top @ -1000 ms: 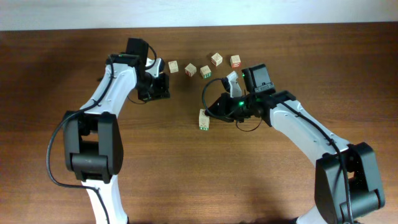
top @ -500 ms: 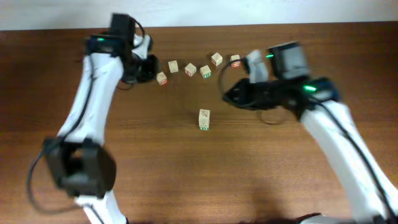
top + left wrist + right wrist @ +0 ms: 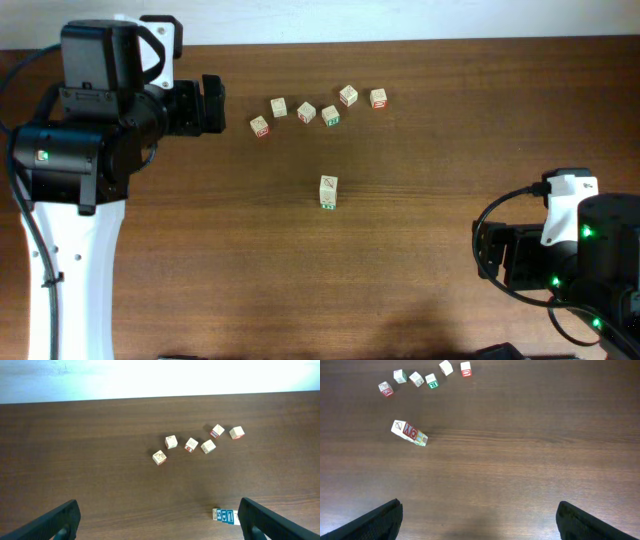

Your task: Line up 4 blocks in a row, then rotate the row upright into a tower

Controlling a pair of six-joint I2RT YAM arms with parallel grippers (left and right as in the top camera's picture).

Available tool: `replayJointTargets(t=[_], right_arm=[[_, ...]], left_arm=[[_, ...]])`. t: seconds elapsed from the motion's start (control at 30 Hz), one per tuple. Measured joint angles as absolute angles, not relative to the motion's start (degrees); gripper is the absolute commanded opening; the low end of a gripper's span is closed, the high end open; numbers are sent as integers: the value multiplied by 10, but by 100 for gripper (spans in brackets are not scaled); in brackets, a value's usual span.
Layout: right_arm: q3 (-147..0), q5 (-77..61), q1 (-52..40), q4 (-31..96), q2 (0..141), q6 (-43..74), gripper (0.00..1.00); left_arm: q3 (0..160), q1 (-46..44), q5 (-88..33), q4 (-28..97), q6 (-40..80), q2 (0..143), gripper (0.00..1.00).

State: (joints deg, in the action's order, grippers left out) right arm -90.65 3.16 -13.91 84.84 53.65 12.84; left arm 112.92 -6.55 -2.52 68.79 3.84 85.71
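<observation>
Left arm and right arm have swung back to the desk edges, both sets of jaws wide apart and empty. The 4 blocks stand stacked mid-desk; a careless return could topple them or catch the 6 loose cubes beyond.

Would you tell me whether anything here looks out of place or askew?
Nothing damaged. Six loose pale wooden cubes lie in a ragged arc, each turned differently; the blue-faced wooden block stack stands upright, apart.
</observation>
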Motion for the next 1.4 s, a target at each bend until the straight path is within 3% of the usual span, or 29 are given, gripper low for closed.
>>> replayJointTargets(t=[0.07, 0.13, 0.17, 0.27, 0.4, 0.73, 1.4], right_arm=[[-905, 47, -139, 837, 536, 128, 98], [-872, 62, -128, 747, 516, 127, 98], [-791, 56, -100, 603, 470, 97, 98], [-533, 1, -46, 340, 308, 4, 98], [-220, -53, -20, 89, 118, -35, 98], [-12, -66, -19, 40, 9, -45, 98], [-9, -66, -19, 39, 8, -45, 98]], left_arm=[[1129, -65, -25, 688, 38, 857, 99], [1129, -65, -25, 688, 38, 857, 99], [1129, -66, -25, 688, 38, 857, 99], [1127, -65, -25, 688, 38, 857, 99], [1126, -65, -24, 688, 38, 857, 99], [1126, -66, -23, 688, 38, 857, 99], [1109, -46, 1, 726, 16, 848, 99]])
